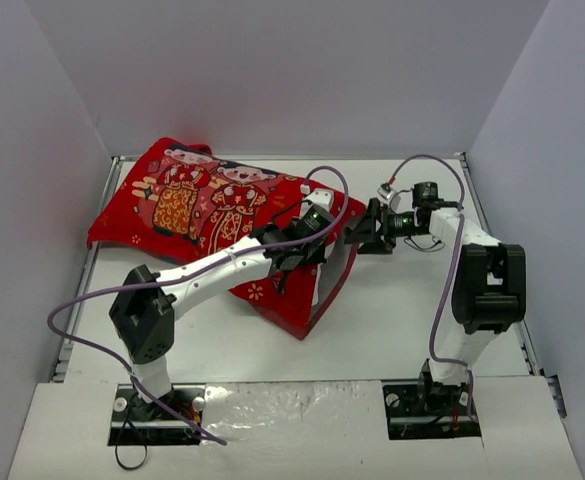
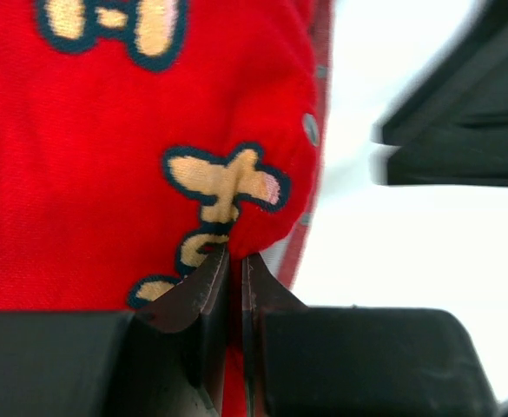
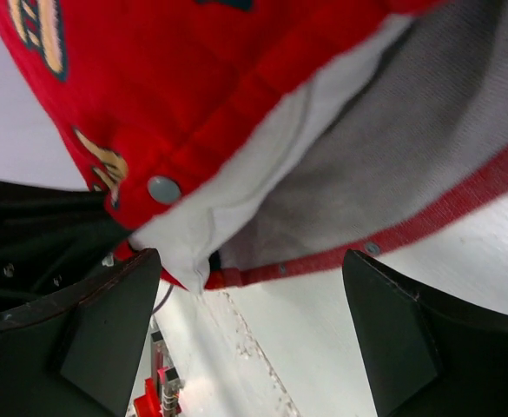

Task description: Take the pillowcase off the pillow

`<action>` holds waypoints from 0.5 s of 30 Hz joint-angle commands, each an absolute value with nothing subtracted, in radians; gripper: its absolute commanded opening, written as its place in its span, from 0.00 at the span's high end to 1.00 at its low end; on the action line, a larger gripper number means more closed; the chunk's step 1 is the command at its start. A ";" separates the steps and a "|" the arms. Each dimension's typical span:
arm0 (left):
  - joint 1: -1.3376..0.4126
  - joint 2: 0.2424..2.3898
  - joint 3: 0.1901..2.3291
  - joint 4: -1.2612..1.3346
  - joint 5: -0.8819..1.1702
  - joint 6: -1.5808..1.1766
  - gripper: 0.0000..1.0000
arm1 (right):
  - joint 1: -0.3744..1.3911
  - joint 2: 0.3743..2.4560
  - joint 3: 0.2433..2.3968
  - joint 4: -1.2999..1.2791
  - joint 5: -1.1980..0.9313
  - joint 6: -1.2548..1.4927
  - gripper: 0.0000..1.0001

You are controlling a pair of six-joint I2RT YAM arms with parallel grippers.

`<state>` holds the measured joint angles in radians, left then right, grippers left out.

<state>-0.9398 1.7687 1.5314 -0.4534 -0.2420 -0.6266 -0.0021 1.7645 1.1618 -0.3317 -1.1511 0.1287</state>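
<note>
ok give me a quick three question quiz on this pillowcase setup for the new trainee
1. True or false: the left gripper is shut on a fold of the pillowcase.
2. Pick one. The right gripper is: A) open, facing the pillowcase's open end; B) shut on the pillow; C) resting at its base, far from the pillowcase.
3. Fill in: the pillow showing at the pillowcase's open end is ____ in colour.

Key: 1 true; 2 A; 3 white.
</note>
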 commanded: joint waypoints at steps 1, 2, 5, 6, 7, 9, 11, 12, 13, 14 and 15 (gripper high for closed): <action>-0.928 1.724 1.560 -0.342 -0.161 -0.681 0.98 | 0.060 1.772 1.210 -0.212 -1.151 0.271 0.18; -0.924 1.729 1.569 -0.344 -0.149 -0.684 0.98 | 0.066 1.776 1.212 -0.195 -1.143 0.297 0.19; -0.910 1.736 1.601 -0.370 -0.149 -0.686 0.96 | 0.066 1.799 1.206 -0.160 -1.129 0.292 0.19; -0.907 1.738 1.606 -0.377 -0.150 -0.686 0.95 | 0.061 1.799 1.200 -0.161 -1.138 0.279 0.18; -0.904 1.740 1.611 -0.394 -0.152 -0.684 0.94 | 0.046 1.802 1.193 -0.161 -1.181 0.259 0.18; -0.893 1.738 1.608 -0.406 -0.156 -0.675 0.97 | 0.026 1.804 1.168 -0.160 -1.250 0.195 0.18; -0.882 1.730 1.592 -0.413 -0.160 -0.673 0.98 | 0.005 1.796 1.146 -0.161 -1.308 0.158 0.18; -0.881 1.727 1.588 -0.411 -0.160 -0.673 0.98 | 0.005 1.795 1.141 -0.161 -1.324 0.153 0.18; -0.877 1.721 1.585 -0.411 -0.160 -0.672 0.98 | -0.023 1.793 1.140 -0.164 -1.344 0.147 0.18; -0.876 1.715 1.585 -0.407 -0.160 -0.670 0.98 | -0.025 1.792 1.140 -0.164 -1.348 0.146 0.18; -0.871 1.713 1.586 -0.403 -0.153 -0.669 0.98 | -0.025 1.790 1.141 -0.164 -1.353 0.144 0.18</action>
<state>-0.8909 1.7691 1.5452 -0.4274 -0.1459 -0.6624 -0.0109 1.7950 1.1446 -0.1680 -1.2575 0.1860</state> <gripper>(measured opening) 0.061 0.819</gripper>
